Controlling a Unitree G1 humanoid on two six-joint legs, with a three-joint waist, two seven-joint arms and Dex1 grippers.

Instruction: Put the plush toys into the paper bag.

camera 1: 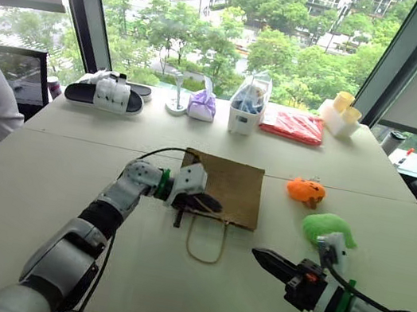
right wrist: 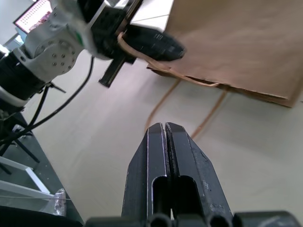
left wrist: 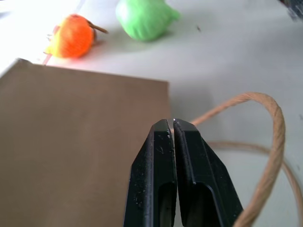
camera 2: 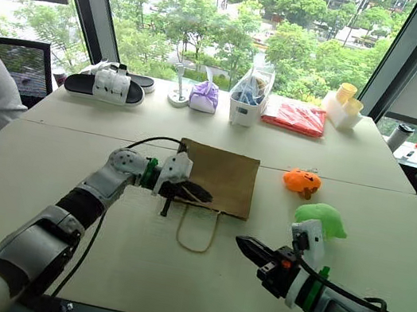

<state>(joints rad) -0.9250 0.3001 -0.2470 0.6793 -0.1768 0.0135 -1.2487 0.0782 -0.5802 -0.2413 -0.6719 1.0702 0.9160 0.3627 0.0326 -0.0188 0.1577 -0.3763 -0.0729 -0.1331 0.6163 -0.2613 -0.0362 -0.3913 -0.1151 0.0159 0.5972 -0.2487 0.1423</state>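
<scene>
Left gripper [camera 1: 212,204] is clenched at the paper bag's [camera 1: 227,188] near edge, perhaps pinching a handle [camera 1: 205,240]. Right gripper [camera 1: 262,257] is clenched, empty, nearer right. Orange toy [camera 1: 305,192] and green toy [camera 1: 327,228] lie right of the flat bag.

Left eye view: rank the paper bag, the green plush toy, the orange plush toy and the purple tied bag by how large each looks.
1. paper bag, clearly largest.
2. green plush toy.
3. orange plush toy and purple tied bag: they look much alike, and the purple one sits farther from the camera, so their order is unsure.
</scene>
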